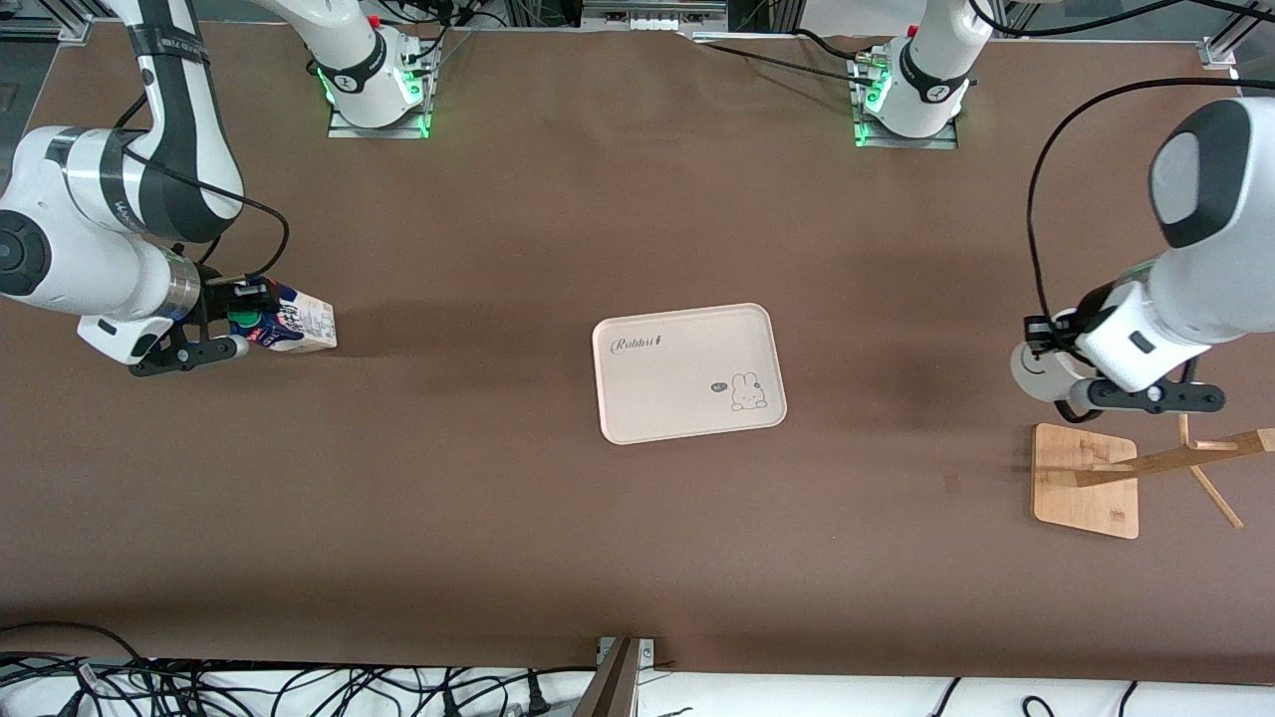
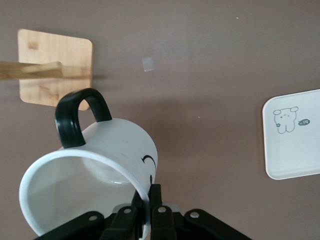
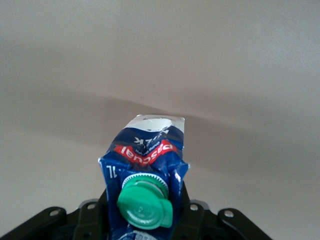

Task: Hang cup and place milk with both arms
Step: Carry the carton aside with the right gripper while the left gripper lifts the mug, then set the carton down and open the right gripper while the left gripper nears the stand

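Note:
My right gripper (image 1: 242, 317) is shut on the gable top of the milk (image 1: 299, 324), a blue-topped carton with a green cap (image 3: 145, 205). It is at the right arm's end of the table. The carton (image 3: 147, 147) is roughly upright; I cannot tell whether it touches the table. My left gripper (image 1: 1068, 390) is shut on the rim of the white cup (image 1: 1036, 370). It holds the cup in the air over the table beside a wooden rack (image 1: 1086, 478). In the left wrist view my gripper (image 2: 148, 207) pinches the cup (image 2: 115, 150), whose black handle (image 2: 80, 117) points toward the rack's base (image 2: 55, 67).
A pale pink tray (image 1: 687, 329) with a rabbit drawing lies at the table's middle; it also shows in the left wrist view (image 2: 295, 160). The rack's slanted wooden post and pegs (image 1: 1195, 453) stick out toward the left arm's end. Cables hang along the table's near edge.

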### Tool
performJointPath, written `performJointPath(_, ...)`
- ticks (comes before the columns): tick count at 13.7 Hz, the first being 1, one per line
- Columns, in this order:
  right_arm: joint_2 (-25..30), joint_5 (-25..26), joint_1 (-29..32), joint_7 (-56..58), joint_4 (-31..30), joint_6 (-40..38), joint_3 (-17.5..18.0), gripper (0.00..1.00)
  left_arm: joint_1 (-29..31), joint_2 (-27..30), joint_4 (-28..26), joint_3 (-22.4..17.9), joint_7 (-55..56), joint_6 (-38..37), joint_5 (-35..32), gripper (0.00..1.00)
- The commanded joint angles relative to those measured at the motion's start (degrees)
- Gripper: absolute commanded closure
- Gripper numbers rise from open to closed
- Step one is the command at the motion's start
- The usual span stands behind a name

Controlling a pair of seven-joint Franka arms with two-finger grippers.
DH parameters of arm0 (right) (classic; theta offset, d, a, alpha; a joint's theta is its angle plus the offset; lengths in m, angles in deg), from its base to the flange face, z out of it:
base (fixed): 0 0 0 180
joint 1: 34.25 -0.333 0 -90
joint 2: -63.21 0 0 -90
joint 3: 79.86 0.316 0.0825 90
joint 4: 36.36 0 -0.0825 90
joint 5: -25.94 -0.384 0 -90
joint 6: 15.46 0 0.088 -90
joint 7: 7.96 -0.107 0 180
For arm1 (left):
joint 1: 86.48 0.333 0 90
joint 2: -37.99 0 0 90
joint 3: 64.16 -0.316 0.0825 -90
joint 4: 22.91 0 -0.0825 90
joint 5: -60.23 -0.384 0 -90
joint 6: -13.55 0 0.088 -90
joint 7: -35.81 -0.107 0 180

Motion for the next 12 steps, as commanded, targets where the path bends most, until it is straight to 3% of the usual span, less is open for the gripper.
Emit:
performJointPath(1, 1.5, 1.1, 1.4, 1.2, -3.6, 4.4, 1.3, 0.50, 1.1, 0.4, 1.6, -1.5, -5.9, -0.3, -1.2, 1.00)
performJointPath(5, 0.9, 1.1, 2.5, 2.4, -5.6, 10.4, 1.3, 0.49, 2.7, 0.4, 1.8, -2.7, -10.3, -0.1, -1.2, 1.00)
performJointPath(6, 0.8, 1.1, 2.6, 2.4, -5.5, 10.7, 1.3, 0.45, 3.3, 0.4, 1.8, -2.9, -11.6, -0.1, -1.1, 1.00)
performJointPath(8, 1.1, 0.8, 3.0, 2.3, -5.4, 9.9, 1.3, 0.00, 3.8, 0.4, 1.8, -3.6, -13.3, 1.0, -1.2, 1.00)
performJointPath(12, 1.9, 0.6, 3.8, 1.8, -4.8, 8.4, 1.3, 0.00, 4.4, 0.2, 2.6, -3.9, -15.5, 2.9, -1.2, 1.00)
